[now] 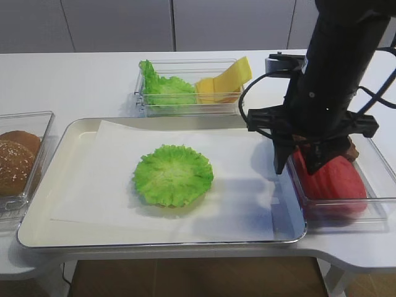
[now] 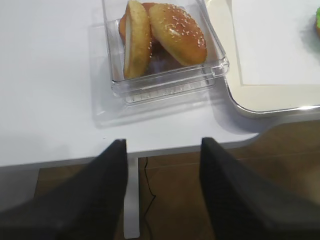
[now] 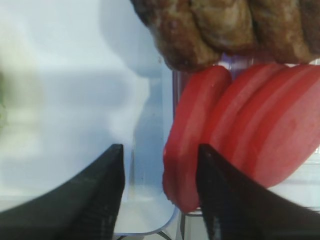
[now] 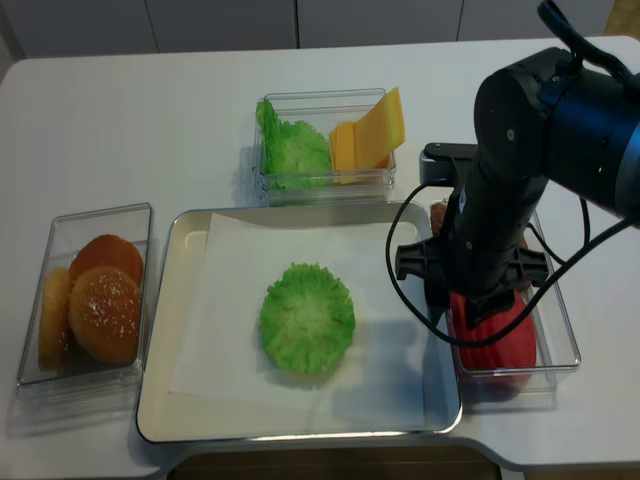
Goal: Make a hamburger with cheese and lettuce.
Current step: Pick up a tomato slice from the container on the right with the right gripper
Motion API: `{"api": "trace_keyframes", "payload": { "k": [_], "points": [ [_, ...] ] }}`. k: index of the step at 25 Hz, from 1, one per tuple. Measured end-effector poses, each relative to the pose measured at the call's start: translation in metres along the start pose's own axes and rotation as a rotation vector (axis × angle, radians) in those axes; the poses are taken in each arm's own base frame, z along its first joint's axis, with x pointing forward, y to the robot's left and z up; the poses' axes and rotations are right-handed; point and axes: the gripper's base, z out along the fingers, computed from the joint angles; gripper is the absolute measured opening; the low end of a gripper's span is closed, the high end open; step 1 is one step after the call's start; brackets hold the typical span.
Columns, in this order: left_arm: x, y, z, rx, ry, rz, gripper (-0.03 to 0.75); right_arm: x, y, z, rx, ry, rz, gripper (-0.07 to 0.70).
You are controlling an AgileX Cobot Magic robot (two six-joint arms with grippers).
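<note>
The hamburger (image 1: 173,175) (image 4: 307,318) is a low stack on white paper in the tray (image 1: 43,216), and its top layer is a frilly green lettuce leaf. The cheese (image 1: 226,80) (image 4: 372,135) slices lean in a clear box at the back, beside spare lettuce (image 1: 164,86) (image 4: 290,150). My right gripper (image 1: 296,164) (image 3: 160,150) (image 4: 460,310) is open and points down over the left wall of the tomato box. One finger is outside that wall, the other behind the first tomato slice (image 3: 192,150). My left gripper (image 2: 163,142) is open and empty over the table's front edge.
Red tomato slices (image 1: 331,179) (image 4: 495,335) and brown patties (image 3: 225,30) share the clear box right of the tray. Seeded buns (image 1: 12,164) (image 2: 170,32) (image 4: 100,300) fill a clear box to the left. The right arm's cable hangs over the tray's right side.
</note>
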Motion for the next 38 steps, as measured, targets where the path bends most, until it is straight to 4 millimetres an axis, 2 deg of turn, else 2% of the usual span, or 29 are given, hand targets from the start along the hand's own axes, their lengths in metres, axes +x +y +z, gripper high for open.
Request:
{"api": "trace_keyframes", "payload": {
  "k": [24,26,33,38],
  "points": [
    [0.0,0.0,0.0,0.0,0.0,0.0,0.353,-0.0021,0.001,0.0043,0.005,0.015,-0.002,0.369],
    [0.0,0.0,0.0,0.0,0.0,0.0,0.353,-0.002,0.0007,0.0043,0.007,0.016,-0.003,0.349],
    [0.0,0.0,0.0,0.0,0.0,0.0,0.353,-0.0018,-0.0009,0.0042,0.025,0.019,-0.009,0.188],
    [0.0,0.0,0.0,0.0,0.0,0.0,0.353,-0.0014,-0.0013,0.0047,0.031,0.027,-0.012,0.132]
  ]
}}
